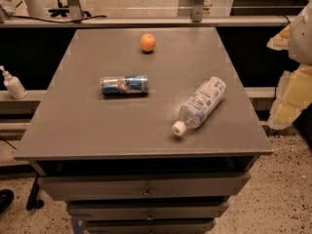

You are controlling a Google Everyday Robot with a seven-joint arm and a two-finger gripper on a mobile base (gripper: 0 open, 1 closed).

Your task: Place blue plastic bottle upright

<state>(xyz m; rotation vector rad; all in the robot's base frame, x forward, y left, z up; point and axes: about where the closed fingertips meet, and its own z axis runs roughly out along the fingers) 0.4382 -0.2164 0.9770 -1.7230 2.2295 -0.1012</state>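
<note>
The blue plastic bottle point(201, 105) is clear and ribbed, with a white cap and a pale label. It lies on its side on the right part of the grey table top point(87, 130), cap pointing toward the front edge. My gripper point(275, 82) is at the right edge of the view, beyond the table's right side and clear of the bottle. Its two cream-coloured fingers point(287, 101) stand apart with nothing between them.
A short blue-silver drink can point(124, 85) lies on its side left of the table's centre. An orange point(148, 42) sits near the back edge. A small white pump bottle point(13, 84) stands on a ledge to the left. Drawers are below the table top.
</note>
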